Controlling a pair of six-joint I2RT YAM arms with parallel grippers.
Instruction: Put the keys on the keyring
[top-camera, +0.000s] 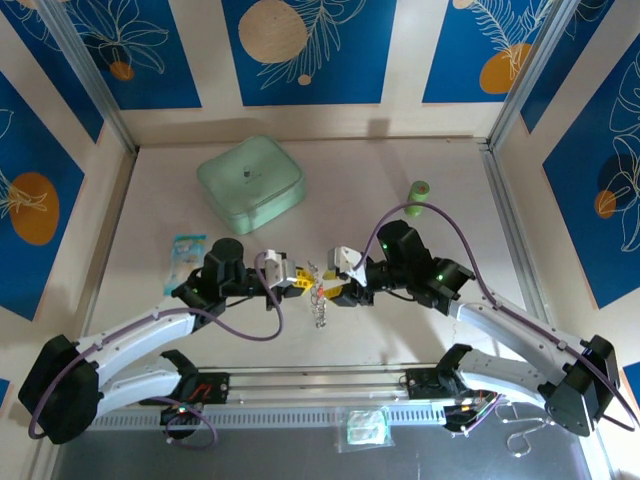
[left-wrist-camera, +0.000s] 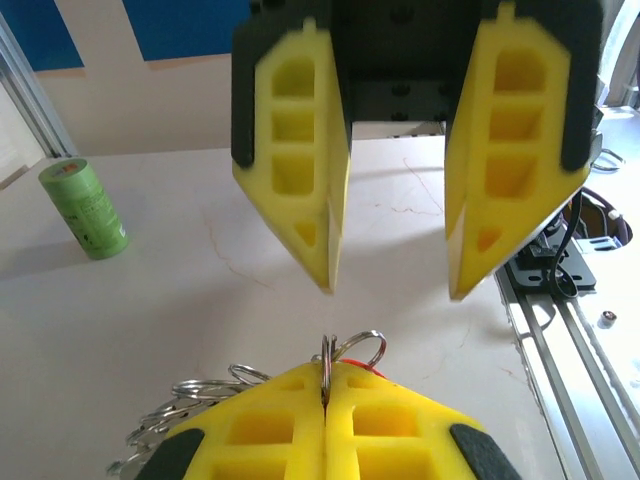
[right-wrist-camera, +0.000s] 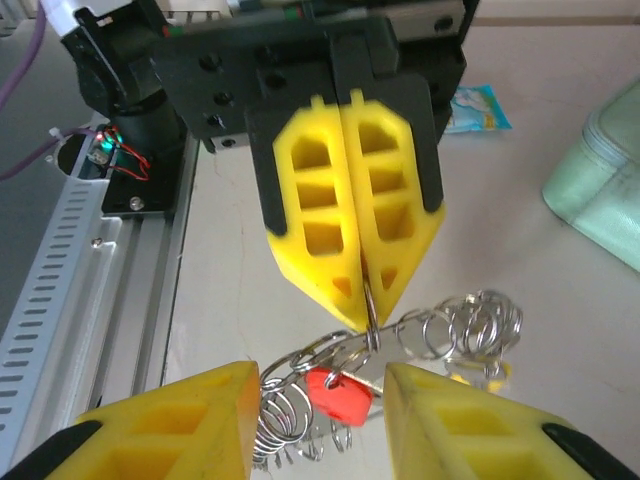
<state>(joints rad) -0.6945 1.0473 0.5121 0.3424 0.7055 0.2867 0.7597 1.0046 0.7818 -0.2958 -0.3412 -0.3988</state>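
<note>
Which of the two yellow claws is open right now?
The right gripper: its jaws stand well apart. The left gripper is the other one, pinched shut on a thin metal ring of the keyring.

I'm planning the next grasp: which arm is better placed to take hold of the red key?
Right, probably. The left gripper is shut on the keyring and holds it up, so it is occupied. The right gripper is open, and the red key sits just ahead, between its fingers.
</note>
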